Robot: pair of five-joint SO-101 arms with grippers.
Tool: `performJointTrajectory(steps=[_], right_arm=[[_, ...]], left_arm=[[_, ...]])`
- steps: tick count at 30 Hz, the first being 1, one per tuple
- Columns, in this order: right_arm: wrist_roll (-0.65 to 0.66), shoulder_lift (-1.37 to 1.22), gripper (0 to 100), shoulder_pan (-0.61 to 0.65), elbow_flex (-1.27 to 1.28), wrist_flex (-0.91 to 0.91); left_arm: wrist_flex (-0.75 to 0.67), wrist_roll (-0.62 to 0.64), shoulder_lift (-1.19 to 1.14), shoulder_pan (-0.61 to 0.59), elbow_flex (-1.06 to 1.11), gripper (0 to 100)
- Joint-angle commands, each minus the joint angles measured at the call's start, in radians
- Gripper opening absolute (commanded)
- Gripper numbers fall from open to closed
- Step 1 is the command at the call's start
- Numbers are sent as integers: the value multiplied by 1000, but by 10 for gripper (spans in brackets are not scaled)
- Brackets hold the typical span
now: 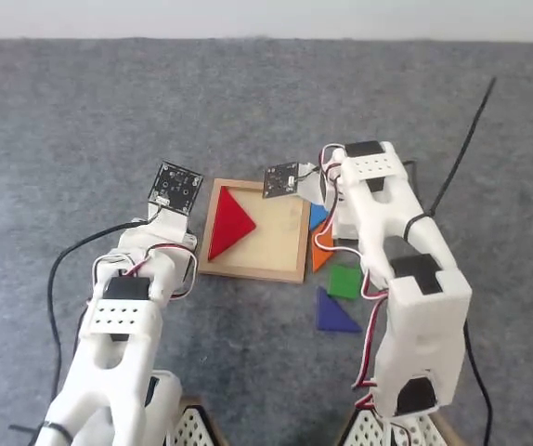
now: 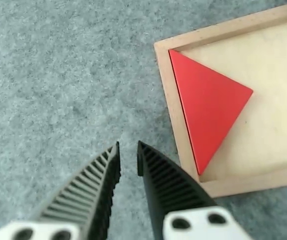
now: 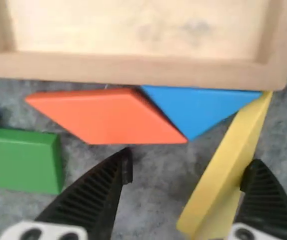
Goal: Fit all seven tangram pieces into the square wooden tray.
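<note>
Done: we see only the red triangle (image 1: 227,223) lying flat in the tray (image 1: 248,271).
Remaining: orange parallelogram (image 3: 106,115), blue triangle (image 3: 198,107), green square (image 3: 21,157) and dark blue triangle (image 1: 333,314) lie outside.
Left gripper (image 2: 128,146): nearly closed, empty, beside the tray.
Right gripper (image 3: 189,160): spread wide around the tilted yellow piece (image 3: 228,170), not clamping it.

The left arm's jaws, one white-backed with black ribbed teeth and the other black, stand a narrow slit apart with nothing between them, over the grey, felt-like cover of the counter (image 2: 43,75). Just beside their tips lies one corner of the square wooden tray (image 2: 223,32), flat on the counter and apart from the jaws. A large red triangle (image 2: 208,105) lies flat inside the tray, its long edge against one wall and one tip in that corner, with bare wood beyond it.
</note>
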State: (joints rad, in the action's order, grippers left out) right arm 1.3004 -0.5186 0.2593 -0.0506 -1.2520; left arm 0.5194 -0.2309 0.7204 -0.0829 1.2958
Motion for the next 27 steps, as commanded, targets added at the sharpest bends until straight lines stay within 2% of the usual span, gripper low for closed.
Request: performJointTrajectory(steps=[1,12,27], right_arm=[[-11,-10,343,-18,-81,-31],[-2,-25,343,-10,-229,-191],[46,-145,346,-31,-262,-186]], left_arm=[[-20,-15,38,-5,-7,55],[-20,-31,38,-3,-7,55],[-18,-32,38,-2,-7,55]])
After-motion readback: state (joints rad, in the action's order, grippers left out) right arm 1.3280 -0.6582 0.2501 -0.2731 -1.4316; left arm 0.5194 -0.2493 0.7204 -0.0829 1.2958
